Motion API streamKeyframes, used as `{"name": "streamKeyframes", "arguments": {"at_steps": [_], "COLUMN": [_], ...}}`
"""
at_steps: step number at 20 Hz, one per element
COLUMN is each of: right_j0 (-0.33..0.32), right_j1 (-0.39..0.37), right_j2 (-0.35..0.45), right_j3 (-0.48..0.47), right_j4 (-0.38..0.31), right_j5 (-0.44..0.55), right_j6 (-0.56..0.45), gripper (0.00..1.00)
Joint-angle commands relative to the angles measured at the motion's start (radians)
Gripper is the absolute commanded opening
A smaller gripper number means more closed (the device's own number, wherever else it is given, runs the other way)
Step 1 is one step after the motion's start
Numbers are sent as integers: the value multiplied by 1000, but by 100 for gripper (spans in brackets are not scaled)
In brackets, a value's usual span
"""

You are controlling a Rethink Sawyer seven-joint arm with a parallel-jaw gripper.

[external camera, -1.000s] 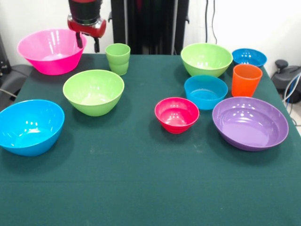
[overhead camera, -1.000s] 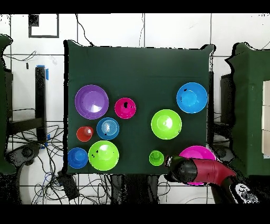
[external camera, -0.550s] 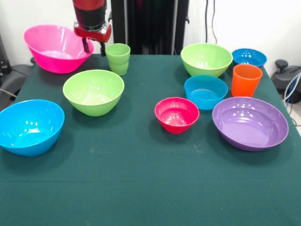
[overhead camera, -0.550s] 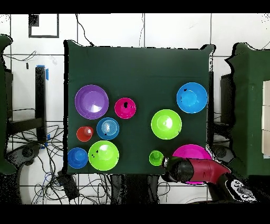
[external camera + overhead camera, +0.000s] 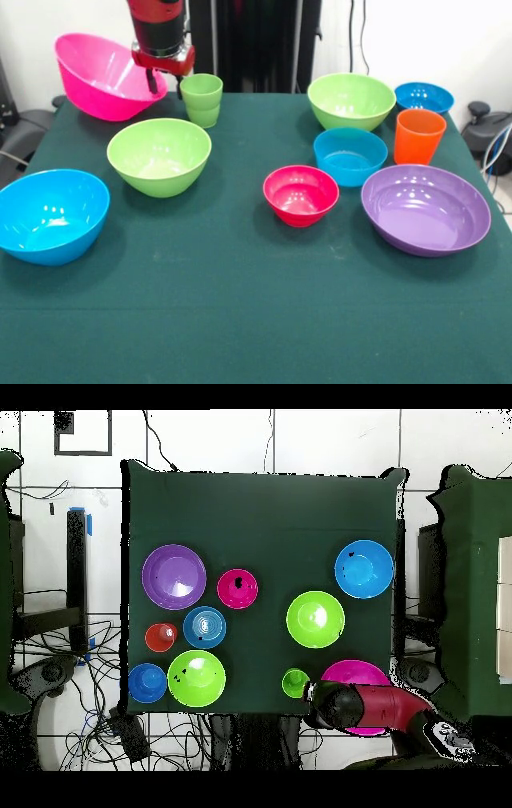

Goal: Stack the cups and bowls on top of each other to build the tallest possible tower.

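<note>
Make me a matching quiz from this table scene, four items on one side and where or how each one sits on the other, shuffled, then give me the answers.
Things:
1. big pink bowl
2. orange cup
3. small red-pink bowl
4. light green cup

Places or states:
A. between a lime green bowl and the purple bowl, front view
B. tilted, tipped up by one finger of the open gripper at its rim
C. upright on the cloth just beside the gripper
D. upright behind the purple bowl, next to a blue bowl

Pairs: 1-B, 2-D, 3-A, 4-C
</note>
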Motion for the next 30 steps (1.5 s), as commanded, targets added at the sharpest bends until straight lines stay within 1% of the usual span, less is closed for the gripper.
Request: {"name": "streamKeyframes", "arguments": {"at_steps": [1,2,4,5,6,7,8,20,27,30], "right_j0": [7,10,11,12,16,14,9,8,23,25], "right_j1": [13,11,9,7,3,-8,-10,-50,-119,-136], "right_j2": [83,81,79,79,77,88,95,98,95,96], "right_j3": [-59,-59,-56,-54,-54,-51,-49,-13,26,39], "right_j4": [-55,-58,-73,-80,-81,-74,-67,-56,-41,-36], "right_j5": [-67,-69,-113,-135,-130,-83,-63,-35,-8,-3], "right_j6": [-26,-27,-15,-9,-9,-36,-46,-54,-53,-51], "gripper": [100,100,100,0,0,0,0,0,0,0]}}
